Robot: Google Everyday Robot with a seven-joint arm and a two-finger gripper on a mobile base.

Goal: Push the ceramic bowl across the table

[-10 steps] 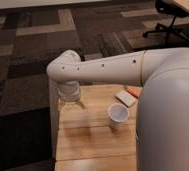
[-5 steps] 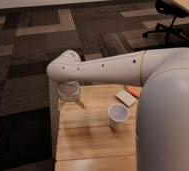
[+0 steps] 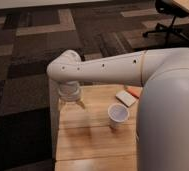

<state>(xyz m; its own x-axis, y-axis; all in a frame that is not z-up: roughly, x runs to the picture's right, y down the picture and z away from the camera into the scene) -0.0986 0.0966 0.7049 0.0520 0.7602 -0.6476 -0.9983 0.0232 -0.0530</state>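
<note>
The light wooden table [image 3: 88,142] fills the lower middle of the camera view. The dark blue ceramic bowl does not show; it is hidden or out of view. My white arm reaches from the right across the table's far edge. My gripper [image 3: 71,102] hangs down from the wrist over the table's far left corner, well above the wood. A white plastic cup [image 3: 118,116] stands upright on the table to the right of the gripper, apart from it.
A flat pale object [image 3: 125,97] and an orange item [image 3: 134,91] lie at the table's far edge, partly under my arm. My white body covers the table's right side. Patterned carpet lies beyond, with an office chair [image 3: 170,20] at the top right.
</note>
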